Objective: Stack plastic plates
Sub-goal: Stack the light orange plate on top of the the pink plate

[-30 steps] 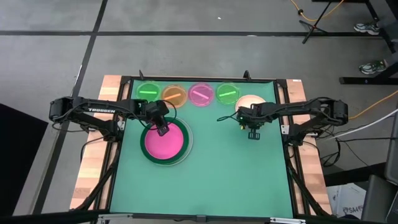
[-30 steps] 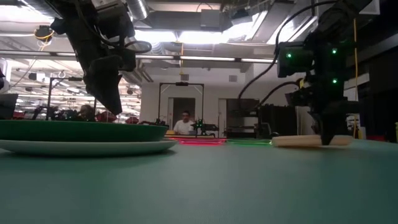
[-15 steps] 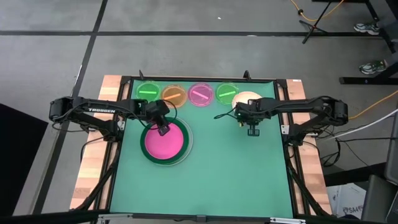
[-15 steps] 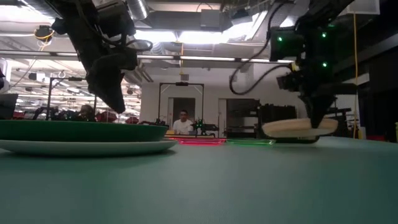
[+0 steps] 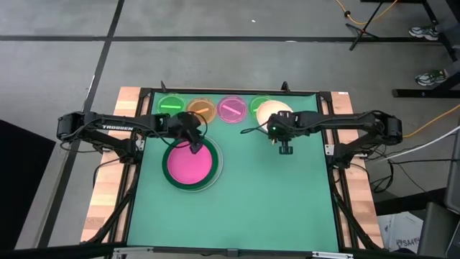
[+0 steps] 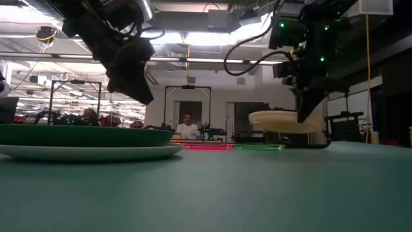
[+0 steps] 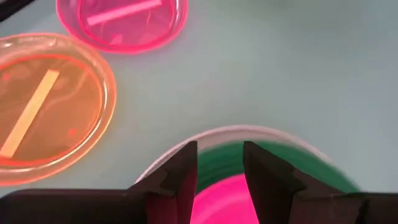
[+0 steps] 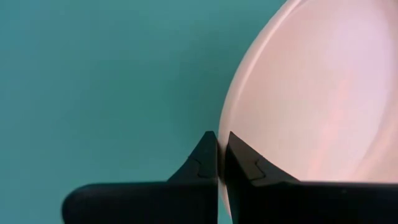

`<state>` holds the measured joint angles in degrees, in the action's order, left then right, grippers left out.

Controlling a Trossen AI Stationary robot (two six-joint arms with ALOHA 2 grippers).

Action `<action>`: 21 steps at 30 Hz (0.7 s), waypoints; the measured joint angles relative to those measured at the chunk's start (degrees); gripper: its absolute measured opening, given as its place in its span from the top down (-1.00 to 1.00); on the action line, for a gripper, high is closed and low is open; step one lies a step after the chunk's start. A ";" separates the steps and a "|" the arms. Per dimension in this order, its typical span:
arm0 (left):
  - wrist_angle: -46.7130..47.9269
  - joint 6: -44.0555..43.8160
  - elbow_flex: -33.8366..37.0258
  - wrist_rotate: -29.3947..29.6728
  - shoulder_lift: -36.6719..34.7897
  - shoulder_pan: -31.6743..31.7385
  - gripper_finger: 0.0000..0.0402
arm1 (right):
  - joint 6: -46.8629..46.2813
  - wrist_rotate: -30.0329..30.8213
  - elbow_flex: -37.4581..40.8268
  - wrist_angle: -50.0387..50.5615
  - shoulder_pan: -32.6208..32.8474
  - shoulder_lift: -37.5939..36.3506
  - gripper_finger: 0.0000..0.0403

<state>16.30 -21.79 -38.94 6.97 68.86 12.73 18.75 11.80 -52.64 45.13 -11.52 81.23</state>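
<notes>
R gripper (image 8: pixel 217 163) clamped on cream plate (image 5: pixel 272 111) rim, plate raised off worktop (image 5: pixel 273 201). L gripper (image 7: pixel 219 177) released, above magenta plate (image 5: pixel 190 164) on green/white stack.

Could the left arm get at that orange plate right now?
Probably yes. The left gripper hangs open and empty over the plate stack; the orange plate lies just beyond it, uncovered, with nothing between them. The right gripper holds the cream plate farther off.
</notes>
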 joint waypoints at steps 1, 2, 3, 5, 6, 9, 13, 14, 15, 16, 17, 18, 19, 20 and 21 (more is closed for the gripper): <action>-0.88 -0.80 0.00 -0.01 0.00 -0.02 0.39 | 0.73 0.24 0.00 -0.64 0.95 0.00 1.00; -1.81 -1.73 0.00 -0.01 0.01 -0.02 0.39 | 1.16 0.21 0.00 -1.28 1.97 0.00 1.00; -2.68 -2.37 0.00 -0.01 0.00 0.00 0.39 | 1.26 0.19 0.00 -2.00 2.99 0.00 1.00; -4.23 -3.94 0.00 -0.01 0.02 0.00 0.39 | 1.28 0.19 -0.02 -3.25 5.07 0.00 1.00; -4.97 -4.91 0.00 -0.03 0.02 -0.02 0.39 | 1.31 0.19 -0.02 -3.80 6.16 0.00 1.00; -7.32 -8.20 0.00 -0.01 0.00 0.00 0.39 | 3.49 0.21 -0.02 -5.03 9.31 0.00 1.00; -9.99 -11.77 0.00 0.02 0.02 -0.23 0.39 | 7.24 0.21 -0.04 -5.57 13.57 0.19 1.00; -10.57 -12.50 0.00 0.02 0.00 -0.39 0.39 | 8.25 0.19 -0.04 -5.67 14.61 0.32 1.00; -11.11 -13.12 0.00 0.04 0.00 -0.54 0.39 | 9.42 0.19 -0.04 -5.67 15.54 0.37 1.00; -11.56 -14.15 0.00 0.10 0.00 -0.79 0.39 | 10.51 0.21 -0.04 -5.67 16.49 0.42 1.00; -11.85 -15.28 0.00 0.43 0.01 -1.11 0.39 | 11.80 0.19 -0.04 -5.69 17.49 0.42 1.00; -12.20 -16.60 0.00 0.90 0.08 -1.50 0.39 | 13.15 0.19 -0.04 -5.79 18.33 0.42 1.00; -12.63 -18.00 0.00 1.32 0.24 -1.98 0.39 | 14.44 0.20 -0.04 -5.92 19.19 0.42 1.00; -13.06 -19.36 0.00 1.53 0.47 -2.40 0.39 | 15.91 0.19 -0.04 -5.99 19.95 0.42 1.00; -13.46 -20.68 0.00 1.63 0.77 -2.80 0.39 | 17.28 0.16 -0.04 -6.00 20.67 0.42 1.00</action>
<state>2.84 -42.46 -38.94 8.59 69.63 9.93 36.03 11.96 -52.69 39.13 9.15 81.65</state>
